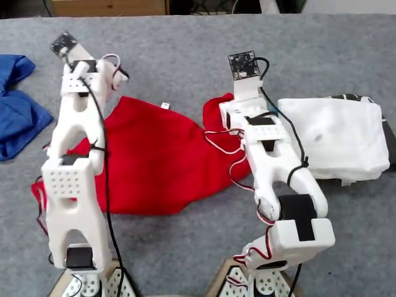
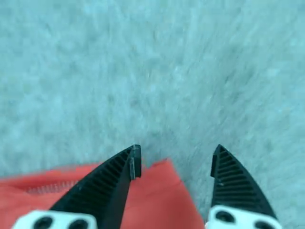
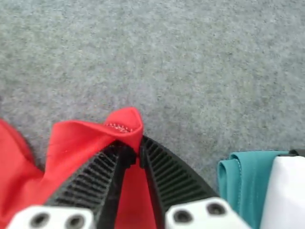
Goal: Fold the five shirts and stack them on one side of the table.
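A red shirt (image 1: 154, 161) lies spread on the grey table between the two arms. My right gripper (image 3: 136, 149) is shut on a pinched corner of the red shirt (image 3: 121, 125), near the shirt's far right corner (image 1: 223, 102) in the high view. My left gripper (image 2: 176, 160) stands open over the shirt's far left corner (image 2: 157, 191), one finger above the cloth and the other above bare table. A folded white shirt (image 1: 334, 136) lies on a stack at the right, with a teal shirt (image 3: 243, 176) and a dark one (image 1: 387, 133) under it.
A crumpled blue shirt (image 1: 18, 105) lies at the table's left edge. The grey felt table (image 1: 185, 55) runs open along the far side. Red and white cables hang from both arms over the red shirt.
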